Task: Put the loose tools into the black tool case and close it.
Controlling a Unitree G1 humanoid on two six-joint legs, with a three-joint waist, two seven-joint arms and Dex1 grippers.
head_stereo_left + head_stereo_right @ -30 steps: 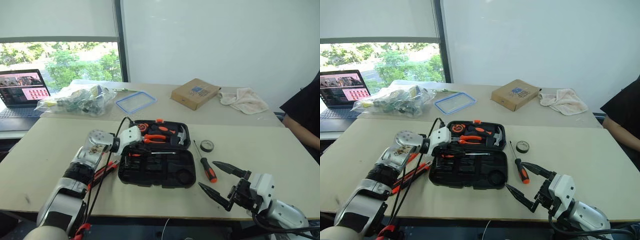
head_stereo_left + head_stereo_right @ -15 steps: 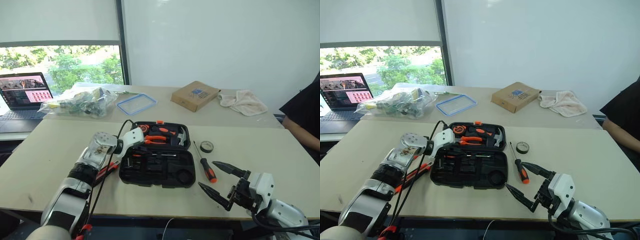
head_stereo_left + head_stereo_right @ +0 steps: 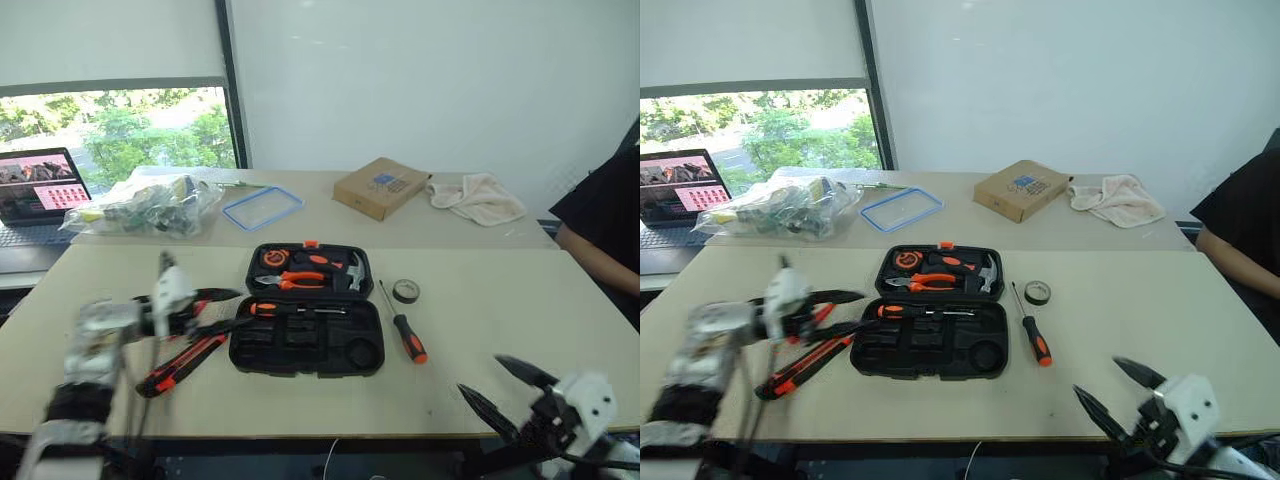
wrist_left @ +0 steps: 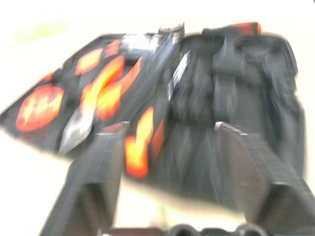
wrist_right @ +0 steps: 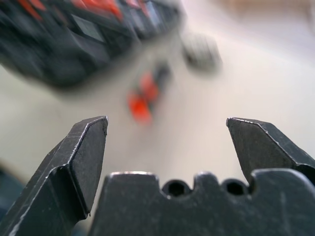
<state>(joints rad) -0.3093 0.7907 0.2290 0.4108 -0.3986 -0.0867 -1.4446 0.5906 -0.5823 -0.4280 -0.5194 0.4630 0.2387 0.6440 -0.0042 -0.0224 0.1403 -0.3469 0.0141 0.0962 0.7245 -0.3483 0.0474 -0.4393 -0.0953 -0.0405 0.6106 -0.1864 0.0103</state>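
The black tool case [image 3: 305, 345] lies open at the table's middle. An orange-handled screwdriver [image 3: 290, 309] rests in its near half along the hinge; it also shows as the orange handle [image 4: 142, 142] in the left wrist view. My left gripper [image 3: 245, 308] stands open just left of the case, holding nothing. More loose tools, orange and black [image 3: 185, 362], lie on the table below that arm. Right of the case are another screwdriver [image 3: 405, 328] and the dark tape roll [image 3: 404, 291]. My right gripper [image 3: 478, 372] is open and empty near the front right edge.
Orange pliers [image 3: 300, 280] and a hammer [image 3: 355, 270] sit in the case's far half. At the back stand a cardboard box [image 3: 382, 187], a cloth [image 3: 478, 197], a blue-rimmed lid [image 3: 262, 208], a plastic bag [image 3: 145, 205] and a laptop [image 3: 35, 185]. A person's sleeve [image 3: 605, 210] is at the right.
My left gripper has opened, leaving the screwdriver in the case, and drawn back to the left. My right gripper has pulled back toward the front right. The camera shifted slightly.
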